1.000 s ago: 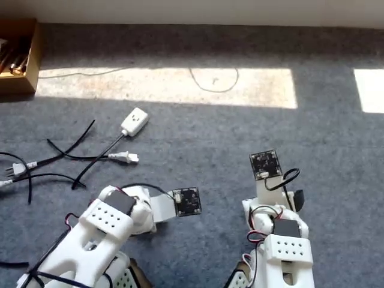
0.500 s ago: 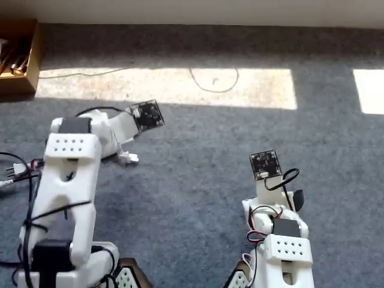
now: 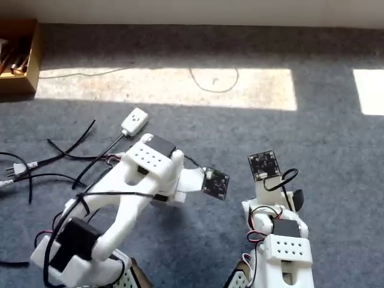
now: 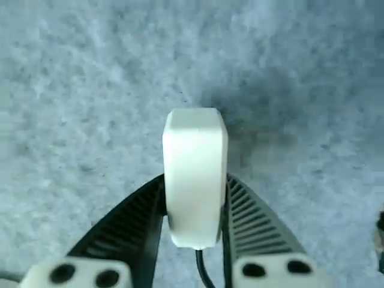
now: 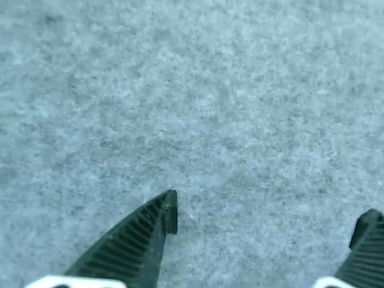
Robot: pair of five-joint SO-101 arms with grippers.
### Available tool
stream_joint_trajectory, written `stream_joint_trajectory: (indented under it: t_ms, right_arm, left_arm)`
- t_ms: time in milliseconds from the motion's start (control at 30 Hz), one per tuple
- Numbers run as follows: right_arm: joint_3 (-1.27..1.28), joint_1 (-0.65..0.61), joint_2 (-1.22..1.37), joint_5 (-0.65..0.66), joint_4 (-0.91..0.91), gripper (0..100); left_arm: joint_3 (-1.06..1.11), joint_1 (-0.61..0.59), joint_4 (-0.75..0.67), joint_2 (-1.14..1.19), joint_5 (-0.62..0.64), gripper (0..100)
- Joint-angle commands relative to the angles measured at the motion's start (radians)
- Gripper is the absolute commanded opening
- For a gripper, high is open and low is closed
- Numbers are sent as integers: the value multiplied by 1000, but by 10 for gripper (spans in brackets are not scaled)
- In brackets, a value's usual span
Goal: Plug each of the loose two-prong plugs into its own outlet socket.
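carpet (image 3: 312, 156): grey, with a sunlit strip along the far side; everything you worked with lay on it.
left arm (image 3: 150, 162): stretched out over the middle of the carpet, its wrist angled toward the right arm.
right arm (image 3: 282, 240): folded close to its base, well apart from the cords.
left gripper (image 4: 195, 180): pinched on a white outlet socket, one finger on each flat side.
right gripper (image 5: 270, 213): fully open above bare carpet, holding nothing.
other socket (image 3: 134, 120): a small white block on the carpet, farther out than your held socket and off to its left. Its black cord (image 3: 99, 153) left the nearer end, and the slots faced up.
held socket: its long axis ran in line with the fingers, cord trailing back toward the wrist; the slots could not be seen.
plug (image 3: 17, 170): at the far left edge, well apart from both grippers.
reach: your left arm was much the nearer to the other socket; I judged a swing outward and leftward was needed.
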Motion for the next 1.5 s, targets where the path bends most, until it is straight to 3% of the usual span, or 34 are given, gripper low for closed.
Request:
stream_joint_trajectory:
  t_ms: [0, 200, 367, 467, 533, 733, 1000, 1267, 1467]
  right_arm:
    - [-7, -12, -15, 14, 1, 429]
    - [-5, -12, -15, 14, 1, 429]
    - [-2, -13, -13, 14, -22, 429]
    - [-2, -13, -13, 14, -27, 429]
    - [-2, -13, -13, 14, -27, 429]
    - [-2, -13, -13, 14, -27, 429]
    - [-2, -13, -13, 14, -27, 429]
    - [-2, -13, -13, 15, -27, 429]
    - [-2, -13, -13, 15, -27, 429]
  left_arm:
    - [-117, -67, -54, 113, 12, 40]
    - [-328, -140, -15, 202, 72, 252]
    - [-375, -142, 161, 120, -31, 255]
    - [-430, -208, 176, 42, -34, 255]
    - [-464, -248, 129, 22, -9, 255]
    - [-421, -248, -189, 185, 241, 255]
    - [-200, -134, -216, 306, 216, 181]
    - [160, -33, -186, -35, 210, 181]
    - [358, -27, -187, -285, 213, 179]
